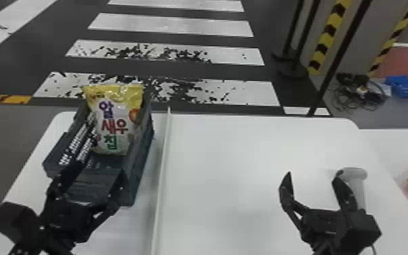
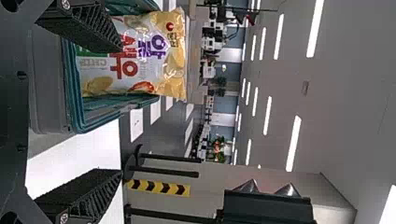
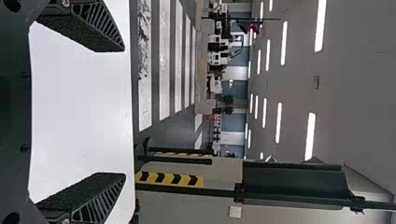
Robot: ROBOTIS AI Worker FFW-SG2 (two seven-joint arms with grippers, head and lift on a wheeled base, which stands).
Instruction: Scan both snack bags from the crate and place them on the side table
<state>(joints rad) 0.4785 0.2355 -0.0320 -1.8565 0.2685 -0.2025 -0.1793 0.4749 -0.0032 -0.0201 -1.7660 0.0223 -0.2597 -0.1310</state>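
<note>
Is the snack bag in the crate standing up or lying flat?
Standing up: the snack bag is at the far end of the crate, its yellow top above the rim.

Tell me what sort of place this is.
Probably a large indoor test or demonstration hall: crosswalk stripes are painted across the floor, yellow-and-black hazard bands mark the wall area, and long strip lights run along the ceiling.
</note>
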